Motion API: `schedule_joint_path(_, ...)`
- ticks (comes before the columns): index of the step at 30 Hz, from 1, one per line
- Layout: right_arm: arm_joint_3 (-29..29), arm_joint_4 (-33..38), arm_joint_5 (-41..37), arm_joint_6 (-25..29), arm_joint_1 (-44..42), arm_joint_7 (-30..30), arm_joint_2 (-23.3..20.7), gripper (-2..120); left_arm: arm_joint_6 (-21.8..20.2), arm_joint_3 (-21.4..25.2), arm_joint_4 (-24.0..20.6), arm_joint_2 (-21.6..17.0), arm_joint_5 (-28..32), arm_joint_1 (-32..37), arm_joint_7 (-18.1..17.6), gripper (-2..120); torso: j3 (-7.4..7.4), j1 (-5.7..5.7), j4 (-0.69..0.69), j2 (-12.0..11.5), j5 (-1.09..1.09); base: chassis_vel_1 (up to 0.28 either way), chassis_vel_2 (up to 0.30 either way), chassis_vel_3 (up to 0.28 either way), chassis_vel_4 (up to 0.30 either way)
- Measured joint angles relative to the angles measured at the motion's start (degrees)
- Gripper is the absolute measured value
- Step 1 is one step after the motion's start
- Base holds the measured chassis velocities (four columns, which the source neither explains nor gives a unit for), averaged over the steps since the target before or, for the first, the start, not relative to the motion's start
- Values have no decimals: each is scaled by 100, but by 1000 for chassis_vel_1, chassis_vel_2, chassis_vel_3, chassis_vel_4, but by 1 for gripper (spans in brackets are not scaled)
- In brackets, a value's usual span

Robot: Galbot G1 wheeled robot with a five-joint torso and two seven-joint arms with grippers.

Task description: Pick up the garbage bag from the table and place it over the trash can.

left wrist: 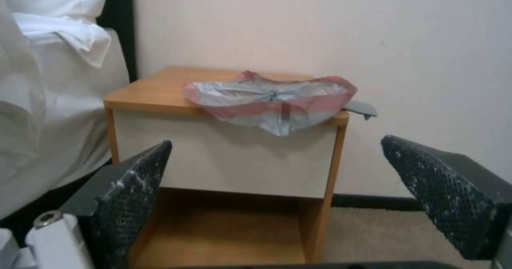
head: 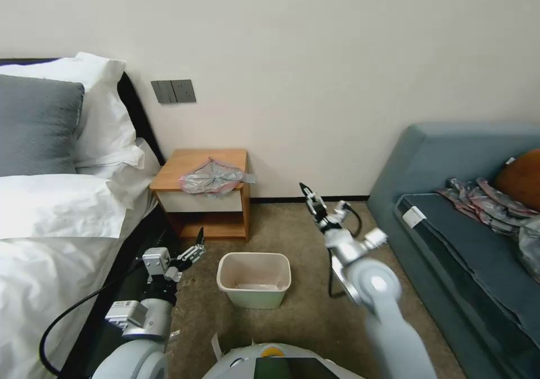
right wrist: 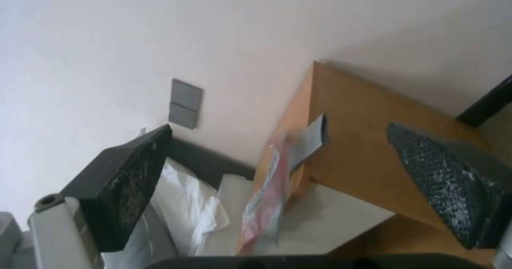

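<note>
Status entry, bedroom scene, task barely begun. Garbage bag [head: 212, 177]: thin grey film with a pinkish-red rim, lying crumpled on top of the table [head: 180, 164], toward its front right corner, with part of the film drooping over the front edge onto the white drawer front [left wrist: 229, 157]; a grey flap of it pokes past the right side edge. No gripper touches it. Table: orange-brown nightstand against the wall, between the bed [head: 50, 227] and open carpet [head: 298, 306], lower shelf bare as far as can be seen. Trash can [head: 254, 279]: cream-white bin standing upright on the carpet in front of the table and a little to its right, apart from it, unlined. Left gripper [head: 196, 245]: held low beside the bed, in front of the table's lower left, well short of the bag; jaws spread wide, nothing between them, and its wrist camera looks squarely at the drawer front with the bag above. Right gripper [head: 310, 196]: raised in the air to the right of the table, roughly level with the drawer, near but not at the bag's corner; jaws likewise spread and empty, its wrist view aimed across the tabletop edge at the bag. Done: approach and alignment only, by my reading. Outstanding: the grasp of the bag, the lift off the table, the carry to the can, the opening of the film and its fitting over the rim.
</note>
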State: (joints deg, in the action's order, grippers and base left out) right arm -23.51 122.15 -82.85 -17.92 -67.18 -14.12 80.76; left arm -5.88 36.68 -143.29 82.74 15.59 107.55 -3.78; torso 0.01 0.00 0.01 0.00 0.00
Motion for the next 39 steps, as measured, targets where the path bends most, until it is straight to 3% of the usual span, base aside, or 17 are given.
schedule_joint_path(7, 495, -1537, -177, 51, 1228, 75, 393, 100, -15, 1, 2, 152, -5, -79, 31, 100, 0, 1, 0, 0, -1, 0, 0, 0, 0)
schedule_joint_path(18, 799, -3431, -709, -47, 2272, 520, 791, 100, -36, -19, 4, 303, -32, -137, 69, 100, 0, 1, -1, 0, -1, 0, 0, 0, 0)
schedule_joint_path(36, 1076, -5295, -457, -284, 3199, 1555, 1039, 100, 82, -92, 4, 516, -336, -101, 148, 100, 0, 0, 0, 0, -1, 0, 0, 0, 0)
schedule_joint_path(39, 1070, -5521, -348, -282, 3297, 1756, 1048, 91, 113, -127, 4, 575, -414, -89, 165, 100, 0, 0, -1, 0, 0, 0, 0, 0, 0)
